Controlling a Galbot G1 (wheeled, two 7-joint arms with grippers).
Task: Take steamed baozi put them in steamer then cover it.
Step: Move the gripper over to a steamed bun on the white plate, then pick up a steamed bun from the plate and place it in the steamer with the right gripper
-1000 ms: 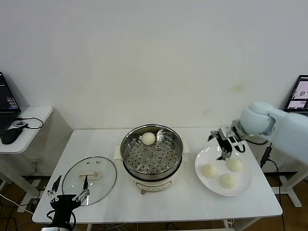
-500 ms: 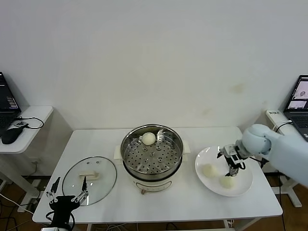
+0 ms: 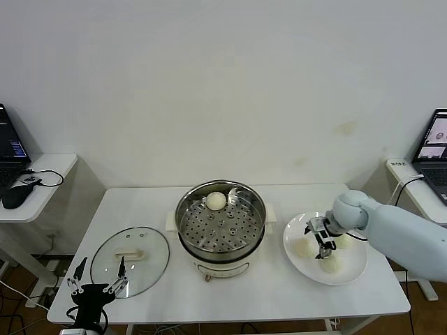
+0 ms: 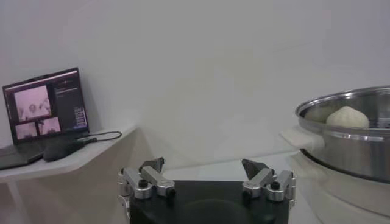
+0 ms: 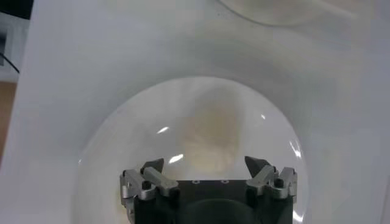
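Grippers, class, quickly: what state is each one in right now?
Left gripper: open, holding nothing, parked low by the lid.
Right gripper: open, holding nothing, over a baozi on the plate.

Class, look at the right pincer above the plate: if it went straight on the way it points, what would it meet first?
Probably a steamed baozi on the white plate, lying between the open right pincer's fingertips; depth is uncertain.
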